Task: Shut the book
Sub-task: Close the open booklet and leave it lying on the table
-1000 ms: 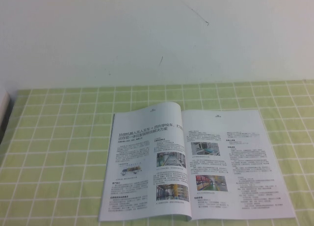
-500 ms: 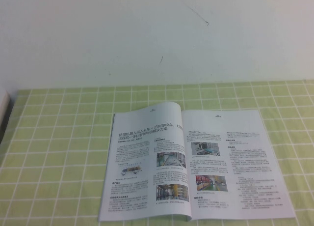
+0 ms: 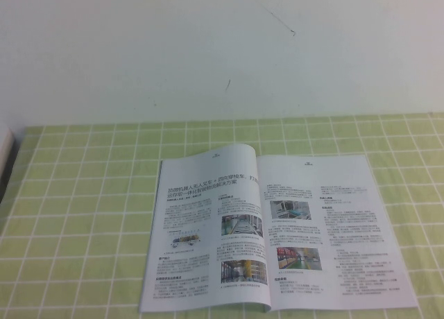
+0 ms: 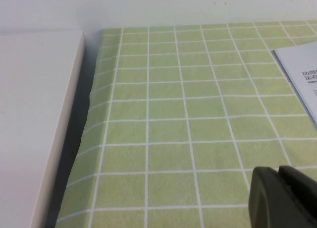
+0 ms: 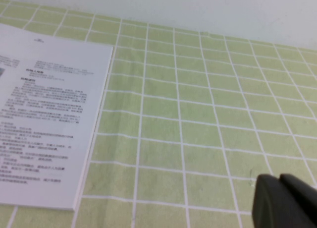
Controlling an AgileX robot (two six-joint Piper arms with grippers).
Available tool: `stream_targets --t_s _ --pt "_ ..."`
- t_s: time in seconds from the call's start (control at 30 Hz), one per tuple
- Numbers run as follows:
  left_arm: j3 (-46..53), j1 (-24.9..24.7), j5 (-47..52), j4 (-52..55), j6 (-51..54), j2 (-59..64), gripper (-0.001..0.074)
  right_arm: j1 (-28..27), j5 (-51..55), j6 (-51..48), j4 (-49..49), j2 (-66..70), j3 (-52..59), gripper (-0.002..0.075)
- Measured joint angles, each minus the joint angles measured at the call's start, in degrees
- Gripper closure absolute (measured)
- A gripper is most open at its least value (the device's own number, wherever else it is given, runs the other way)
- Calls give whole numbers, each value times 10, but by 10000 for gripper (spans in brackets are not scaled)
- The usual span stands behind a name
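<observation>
An open book (image 3: 274,232), a thin magazine with printed text and photos, lies flat on the green checked tablecloth (image 3: 83,194) in the high view, its left page bulging near the spine. Neither arm shows in the high view. In the left wrist view my left gripper (image 4: 280,174) hovers shut over bare cloth, with the book's left page corner (image 4: 303,82) off to one side. In the right wrist view my right gripper (image 5: 280,181) is shut too, holding nothing, over cloth beside the book's right page (image 5: 47,109).
A white board or box (image 4: 34,124) borders the cloth on the robot's left; its edge (image 3: 5,149) shows at the left of the high view. A white wall (image 3: 222,48) stands behind the table.
</observation>
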Motion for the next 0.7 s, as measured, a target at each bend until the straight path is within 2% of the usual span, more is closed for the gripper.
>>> stream_targets --t_s 0.7 --pt "0 0 0 0 0 0 739 13 0 0 0 0 0 729"
